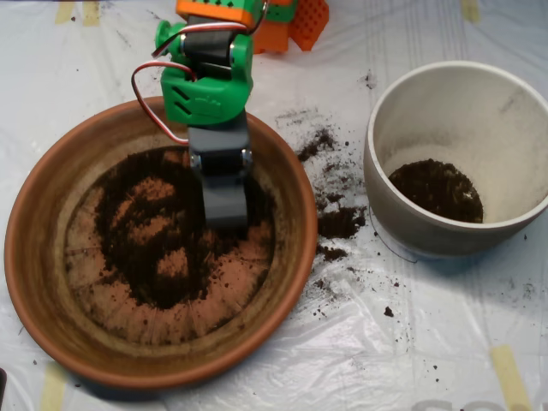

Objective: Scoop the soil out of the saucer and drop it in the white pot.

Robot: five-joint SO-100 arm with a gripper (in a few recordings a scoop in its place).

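the counter (pixel 445 342), wrapped in crinkled clear plastic sheeting and taped at its edges, likely to catch spills, carries everything. the terracotta saucer (pixel 34 257) is the widest thing on it, filling the left half of the overhead view; its shallow ridged floor shows bare orange patches through a thin, broken ring of soil (pixel 167 287), which suggests much has already been taken out. the white pot (pixel 445 94) stands just right of the saucer, close enough that the arm needs only a short swing between them, and a dark heap of earth lies at its bottom. the green and orange arm (pixel 205 86) reaches down from the top edge, red wires looped beside it, and plants the grey scoop (pixel 225 201) nose-down on the saucer floor, right of centre, at the edge of the remaining earth, apparently to gather a load. the fingers are still slightly apart and closing, though what they hold is hidden. spilled crumbs (pixel 338 221) lie on the plastic between saucer and pot, seemingly along the carrying path.
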